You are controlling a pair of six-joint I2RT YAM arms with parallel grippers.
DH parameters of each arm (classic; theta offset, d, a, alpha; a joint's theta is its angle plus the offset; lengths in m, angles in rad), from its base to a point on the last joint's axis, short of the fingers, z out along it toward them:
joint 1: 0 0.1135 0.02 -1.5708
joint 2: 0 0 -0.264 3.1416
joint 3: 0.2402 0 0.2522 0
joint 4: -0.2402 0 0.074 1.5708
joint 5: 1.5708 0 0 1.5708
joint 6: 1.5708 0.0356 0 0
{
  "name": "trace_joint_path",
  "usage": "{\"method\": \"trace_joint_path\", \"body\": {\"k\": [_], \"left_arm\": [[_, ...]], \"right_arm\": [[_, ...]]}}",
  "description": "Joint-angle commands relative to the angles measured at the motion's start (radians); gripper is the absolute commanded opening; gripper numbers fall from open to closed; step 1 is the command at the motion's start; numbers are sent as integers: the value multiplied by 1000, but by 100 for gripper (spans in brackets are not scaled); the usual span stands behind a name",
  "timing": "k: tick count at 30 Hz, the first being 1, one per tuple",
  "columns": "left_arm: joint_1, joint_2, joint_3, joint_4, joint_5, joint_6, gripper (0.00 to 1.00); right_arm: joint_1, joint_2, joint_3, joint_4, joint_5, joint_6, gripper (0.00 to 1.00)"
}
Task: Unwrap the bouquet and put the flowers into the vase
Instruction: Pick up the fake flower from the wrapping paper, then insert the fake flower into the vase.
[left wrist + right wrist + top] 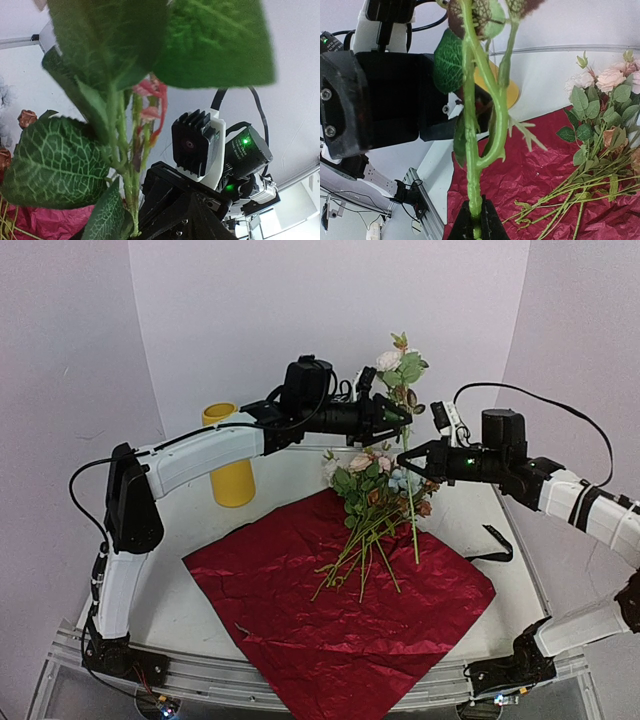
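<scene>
The right gripper [420,456] has its fingers clamped on one flower [412,510]. It pinches the green stem partway up, so the flower stands upright over the table [180,605], with the blooms on top and the cut end hanging toward the paper [330,640].

The left gripper [398,418] reaches across from the left side and sits at the same stem, just above the right one and among the leaves. I cannot tell whether its fingers are closed on the stem. The right wrist view shows its black fingers right beside the stem, but leaves hide any contact.

This looks like a handover. The vase [233,480] stands near the far left corner of the table, on the left arm's side and just off the paper's far left edge. It would make sense to pass the stem to the arm that can reach the vase. Holding the stem vertical also suits a straight drop into the narrow mouth.

No flowers show in the vase. The other flowers [372,505] lie in a loose heap at the paper's far corner, with their stems fanned toward its middle. The paper is spread flat and the ribbon [497,545] lies off it near the right edge, so the unwrapping looks done.

The risk is that the right fingers let go before the left ones have a firm hold, and the stem would fall.
</scene>
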State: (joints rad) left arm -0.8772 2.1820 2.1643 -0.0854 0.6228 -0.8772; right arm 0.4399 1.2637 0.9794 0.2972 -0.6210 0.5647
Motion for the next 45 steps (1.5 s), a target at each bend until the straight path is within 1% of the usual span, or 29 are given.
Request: {"method": "trace_joint_path", "body": {"k": [1,3,4,6,9,11,12,13,14,15,16,17,19,22,23,27,30,33,36,40,45], "left_arm": [[-3,12,19,62,31,-25,42],[-2,15,18,62,35,-26,34],[-3,15,15,62,35,-26,28],[-3,11,7,63,33,-23,21],[-3,1,-17,63,26,-18,15],[-3,-5,-30,63,26,-14,9],[-3,-8,-35,63,25,-11,5],[-2,-11,-41,62,25,-8,1],[-1,-16,-49,62,25,-4,0],[0,-23,-57,62,23,2,0],[3,-30,-66,62,21,8,0],[5,-39,-78,62,19,18,0],[13,-62,-107,42,10,56,0],[23,-104,-154,-22,-23,148,0],[25,-119,-170,-47,-36,171,0],[28,-185,-208,-176,-119,350,0],[29,-226,-208,-317,-259,500,0],[32,-274,-206,-387,-438,628,0],[32,-332,-187,-394,-613,749,0],[35,-348,-91,-391,-876,909,0],[43,-325,35,-353,-1096,1116,0]], "right_arm": [[17,17,39,72,-29,1,4],[21,21,42,73,-25,1,4],[22,22,42,74,-24,1,4],[23,25,42,75,-22,1,4],[24,28,42,76,-25,1,4],[26,28,41,75,-23,1,5],[26,27,39,74,-20,1,9],[25,25,35,74,-14,0,17],[25,22,30,74,-8,0,24],[25,19,25,72,-1,0,33],[26,16,21,69,7,0,46],[26,15,17,60,22,0,55],[26,12,13,33,49,-11,67],[25,3,-2,-20,79,-45,74],[26,-4,-7,-32,88,-53,75],[26,-44,-37,-92,148,-90,77],[26,-84,-58,-122,205,-104,77],[26,-110,-73,-135,227,-109,77],[26,-123,-75,-143,229,-109,77],[26,-136,-68,-150,234,-109,77],[26,-156,-61,-161,251,-112,77]]}}
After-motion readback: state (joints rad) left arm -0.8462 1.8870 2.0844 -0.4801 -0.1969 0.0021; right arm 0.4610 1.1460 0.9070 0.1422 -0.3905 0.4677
